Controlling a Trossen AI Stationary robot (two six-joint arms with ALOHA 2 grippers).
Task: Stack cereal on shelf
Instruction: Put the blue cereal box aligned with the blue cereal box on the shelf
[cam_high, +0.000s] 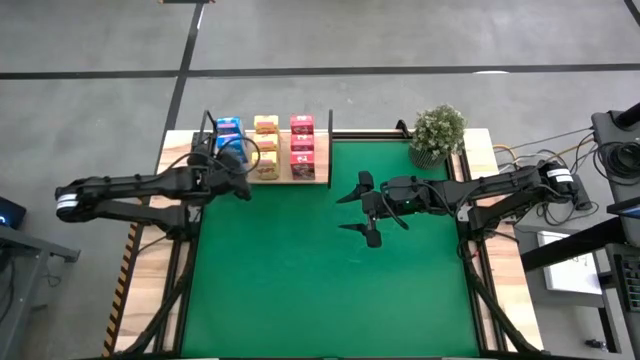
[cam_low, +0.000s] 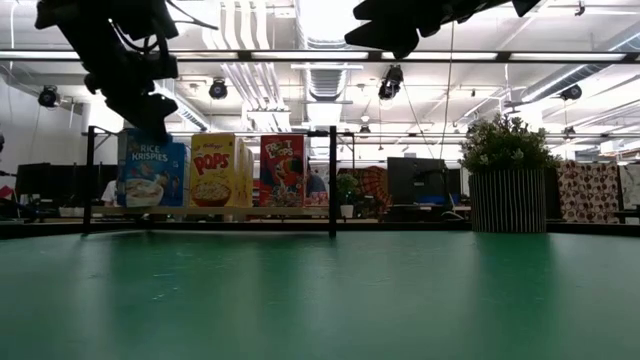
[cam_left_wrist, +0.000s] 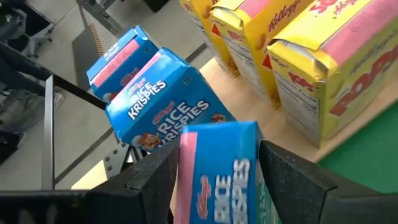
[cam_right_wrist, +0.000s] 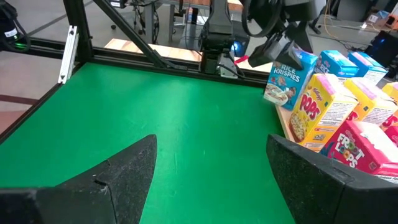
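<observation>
- Holding a blue Rice Krispies box (cam_left_wrist: 217, 174) between the two fingers of my left gripper (cam_high: 236, 160), I am pinching it by its sides at the left end of the shelf (cam_high: 322, 168).
- Counting the blue row in my left wrist view, I am seeing three Rice Krispies boxes: the one in my grip, a second (cam_left_wrist: 165, 102) just beyond it, and a third (cam_left_wrist: 118, 59) farthest back.
- Looking at the row beside them, I am seeing three yellow Corn Pops boxes (cam_left_wrist: 329, 74) standing one behind another on the light-wood board.
- Checking the high view, I am seeing the pink Froot Loops row (cam_high: 302, 145) on the shelf's right side, next to the black upright post; I am making out three there, though the stack is small in that view.
- Viewing from table height, I am seeing one front box of each colour side by side: Rice Krispies (cam_low: 152, 172), Pops (cam_low: 217, 170), Froot Loops (cam_low: 283, 170).
- Hovering my right gripper (cam_high: 366, 210) over the green mat (cam_high: 330, 290), well apart from the shelf, I am keeping its fingers spread wide with nothing between them.
- Standing at the mat's far right corner is one potted plant (cam_high: 437, 133).
</observation>
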